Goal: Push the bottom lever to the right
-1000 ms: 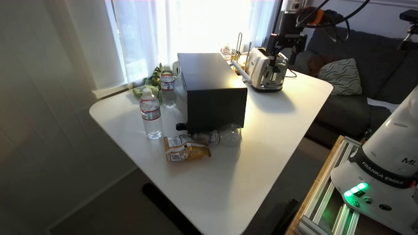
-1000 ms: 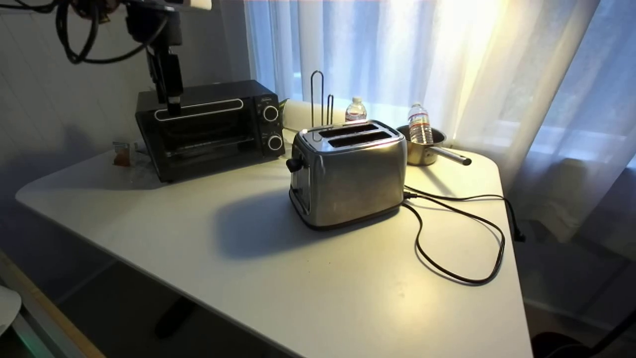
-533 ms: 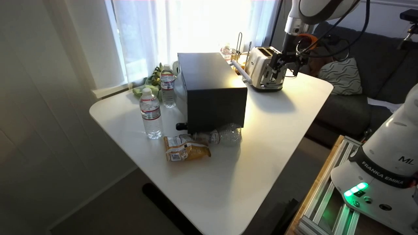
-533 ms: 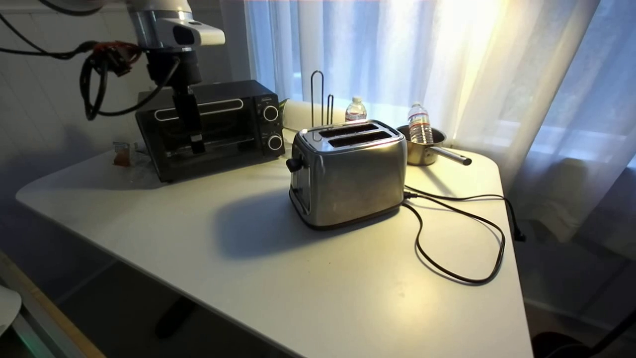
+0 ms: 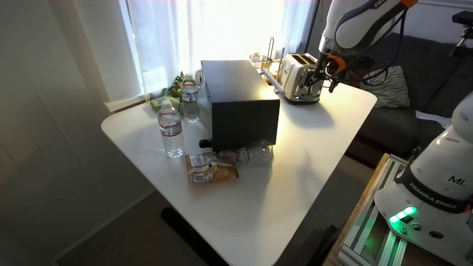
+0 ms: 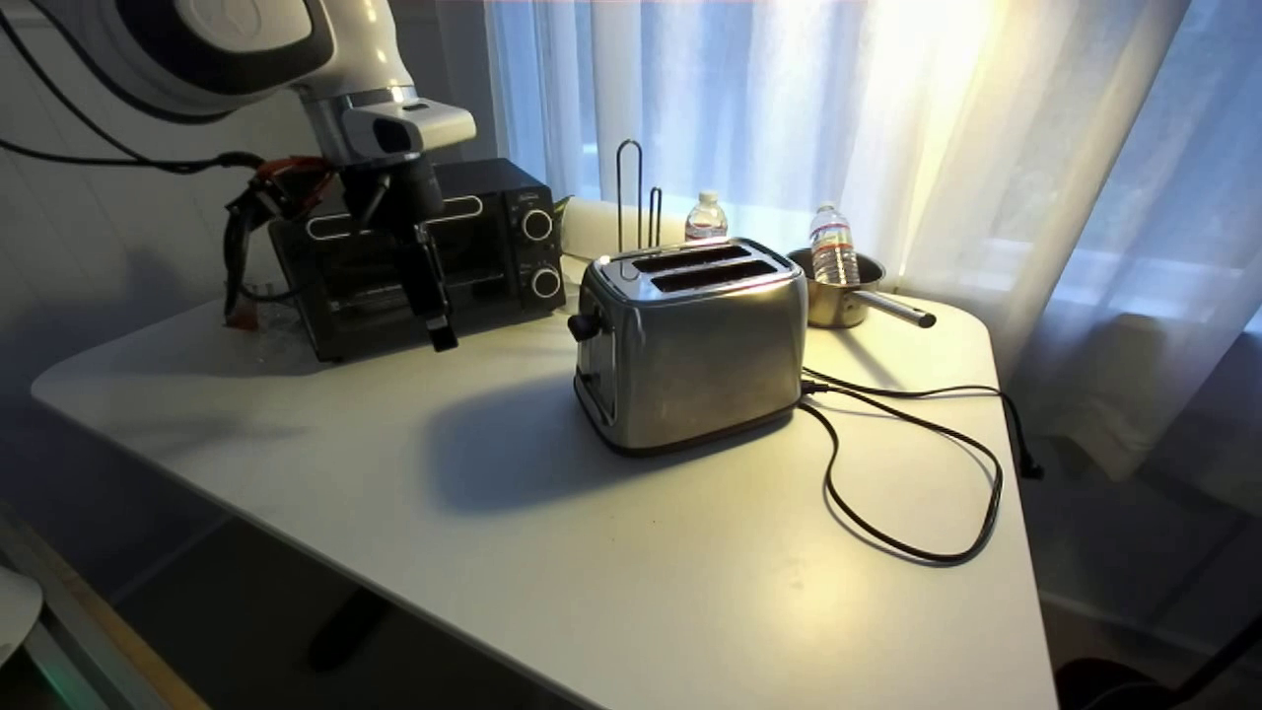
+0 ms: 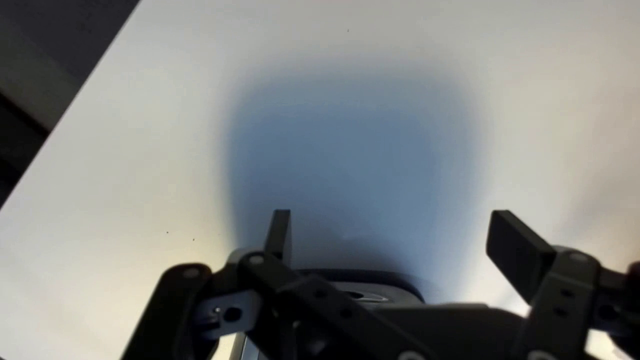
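I'd call this the approach, fingers (image 7: 517,250) wide apart near the toaster (image 6: 705,355); next, reach its bottom lever (image 6: 590,381) and nudge right.

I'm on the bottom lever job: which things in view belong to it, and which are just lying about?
Part of the job:
pincer, open
toaster
bottom lever, apparently the small dark one low on the toaster's end

Just lying about:
oven
orange packet
bottles
pot
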Tool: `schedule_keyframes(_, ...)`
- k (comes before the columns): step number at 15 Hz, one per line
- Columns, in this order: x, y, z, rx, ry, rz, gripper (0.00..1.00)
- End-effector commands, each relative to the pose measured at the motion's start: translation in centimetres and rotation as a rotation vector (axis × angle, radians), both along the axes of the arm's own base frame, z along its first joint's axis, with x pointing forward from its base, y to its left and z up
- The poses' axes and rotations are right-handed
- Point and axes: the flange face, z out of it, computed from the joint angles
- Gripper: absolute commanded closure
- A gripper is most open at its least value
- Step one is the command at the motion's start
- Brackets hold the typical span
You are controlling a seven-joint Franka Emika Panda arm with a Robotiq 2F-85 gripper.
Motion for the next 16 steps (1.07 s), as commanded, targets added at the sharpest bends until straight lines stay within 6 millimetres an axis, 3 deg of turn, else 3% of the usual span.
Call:
schedule_keyframes(1, 0.1, -2.2, -2.1, -0.034, -0.062, -0.033, 0.0)
schedule_keyframes(10, 0.1, -2.0, -1.9, -0.018, -0.042, -0.015, 0.0)
schedule_keyframes(16, 1.4, -5.0, -3.7, -0.039, -0.149, -0.003, 0.0)
